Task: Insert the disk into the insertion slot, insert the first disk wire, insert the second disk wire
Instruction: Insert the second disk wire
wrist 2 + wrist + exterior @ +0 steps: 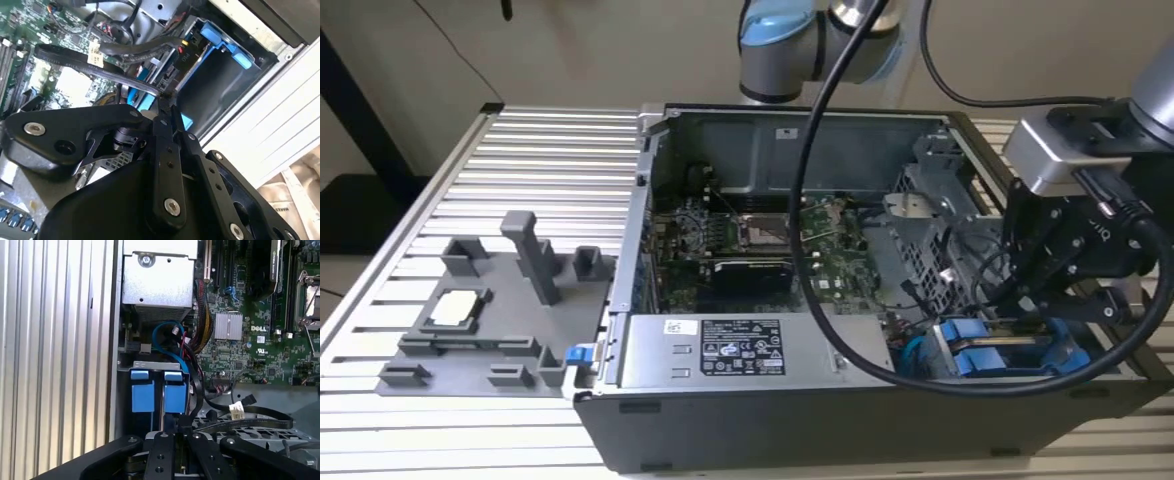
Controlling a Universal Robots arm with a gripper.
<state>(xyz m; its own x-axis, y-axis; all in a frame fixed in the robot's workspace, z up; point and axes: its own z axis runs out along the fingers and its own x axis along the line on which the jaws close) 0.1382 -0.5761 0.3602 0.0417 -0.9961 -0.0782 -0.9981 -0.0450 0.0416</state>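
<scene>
Gripper: our black two-finger gripper (181,427), low in the first wrist view, has its jaws pinched shut on a black flat disk wire (197,390).
Step in hand: we judge a wire insertion; we should keep the plug square to its socket and press straight, without sideways drag.
Disk: the silver-grey disk in its bright blue plastic carrier (143,392) sits inside the grey sheet-metal insertion slot (150,364), lower centre of that frame.
Case: the open grey PC case (761,135) holds the green motherboard (834,240), mid-frame in the exterior view.

disk (152,396) mostly hidden in insertion slot (150,365), arm (801,40) cropped
</scene>
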